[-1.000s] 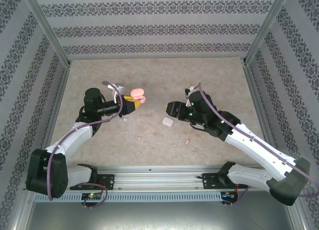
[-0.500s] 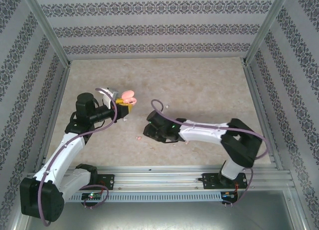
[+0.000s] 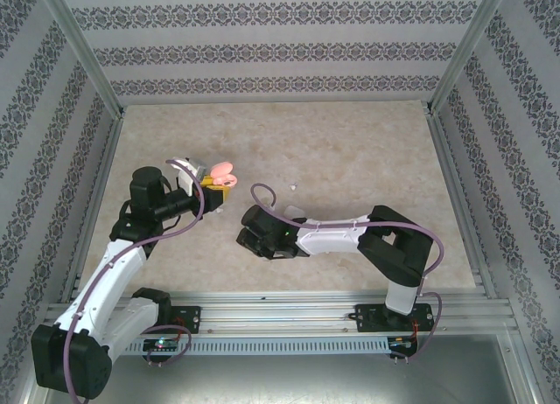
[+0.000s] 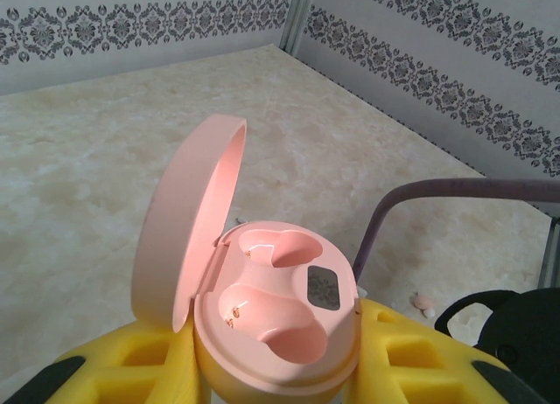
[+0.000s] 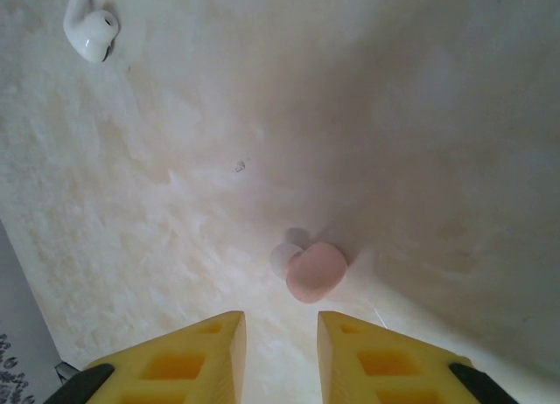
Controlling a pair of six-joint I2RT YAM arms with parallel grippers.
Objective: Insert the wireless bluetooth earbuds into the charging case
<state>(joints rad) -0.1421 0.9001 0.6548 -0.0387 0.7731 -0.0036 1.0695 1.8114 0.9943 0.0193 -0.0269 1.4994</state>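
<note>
A pink charging case (image 4: 280,330) stands with its lid hinged open and both wells empty. My left gripper (image 4: 280,373) is shut on its base, and the case (image 3: 221,171) is held above the left of the table in the top view. My right gripper (image 5: 280,321) points down at the table, jaws a little apart with nothing between them. A pale pink earbud (image 5: 315,271) lies on the table just beyond its fingertips. A white earbud (image 5: 90,26) lies farther off at the upper left. From above, the right gripper (image 3: 248,239) sits low near the table's middle front.
A white case (image 3: 295,213) lies on the table, partly behind the right arm. A small whitish nub (image 3: 291,188) lies behind it. Another pink earbud (image 4: 424,301) rests on the table beside the purple cable (image 4: 385,220). Patterned walls enclose the table.
The right arm has swung left and toward the near edge, down over a pink earbud, and its jaws have narrowed. The left arm has drawn slightly left with the case.
</note>
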